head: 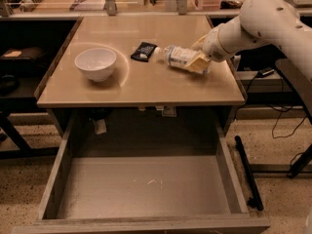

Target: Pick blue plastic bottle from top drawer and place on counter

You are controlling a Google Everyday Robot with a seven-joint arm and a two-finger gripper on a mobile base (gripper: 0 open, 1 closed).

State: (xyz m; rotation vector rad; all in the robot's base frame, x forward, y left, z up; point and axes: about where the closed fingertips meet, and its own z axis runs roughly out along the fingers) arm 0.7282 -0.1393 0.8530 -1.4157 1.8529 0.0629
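The blue plastic bottle [177,56] lies on its side on the beige counter [161,89], right of centre, with its cap end pointing left. My gripper [197,58] reaches in from the right and is opening at the bottle's right end, one pale finger above it and one below. The bottle rests on or just above the counter top. The top drawer [146,186] is pulled fully open below the counter's front edge, and its grey bottom is bare.
A white bowl [96,64] stands on the left of the counter. A small black packet [144,51] lies just left of the bottle. My white arm [263,18] spans the counter's right side. Shelves and clutter stand behind, and cables lie on the floor at the right.
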